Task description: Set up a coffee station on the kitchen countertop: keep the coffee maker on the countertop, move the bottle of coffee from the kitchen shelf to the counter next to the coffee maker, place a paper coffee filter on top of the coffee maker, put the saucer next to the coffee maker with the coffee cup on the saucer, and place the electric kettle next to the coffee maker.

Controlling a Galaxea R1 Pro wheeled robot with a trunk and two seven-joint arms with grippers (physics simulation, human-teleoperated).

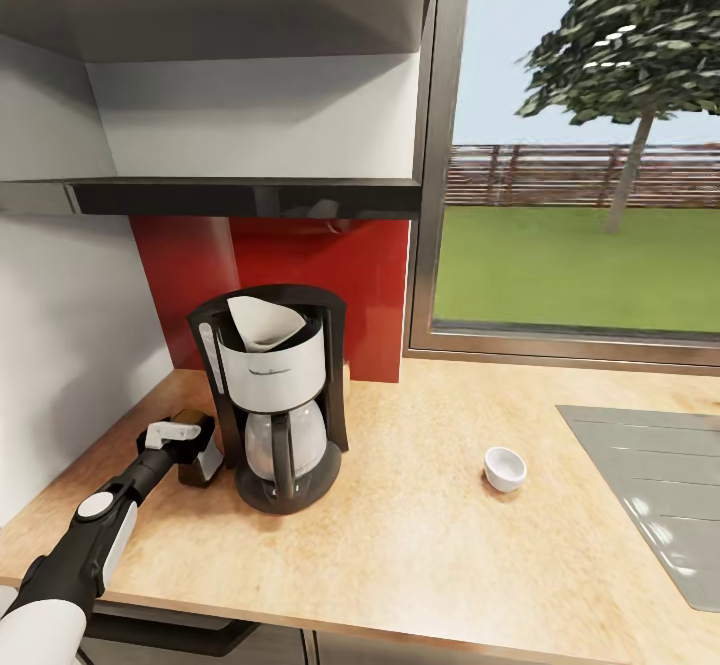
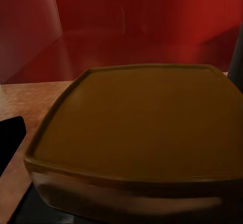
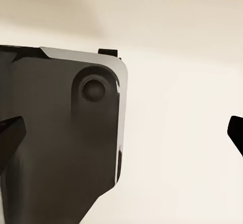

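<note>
The coffee maker [image 1: 275,405] stands on the countertop [image 1: 420,545] near the red back wall. A paper coffee filter [image 1: 262,323] sits in its top. Just left of it the bottle of coffee [image 1: 192,442] stands on the counter, and its yellow-gold cap [image 2: 136,123] looms large in the left wrist view. My left gripper [image 1: 196,450] is around the bottle, open, with one black fingertip [image 2: 10,143] apart from the cap. The white coffee cup [image 1: 505,468] rests alone to the right. My right gripper [image 3: 121,143] is open and holds nothing. The saucer and electric kettle are out of view.
A dark shelf [image 1: 250,195] hangs above the coffee maker. A grey sink drainboard [image 1: 650,485] lies at the right, under a window. A white wall [image 1: 60,365] closes the left side. Open counter stretches between the coffee maker and the cup.
</note>
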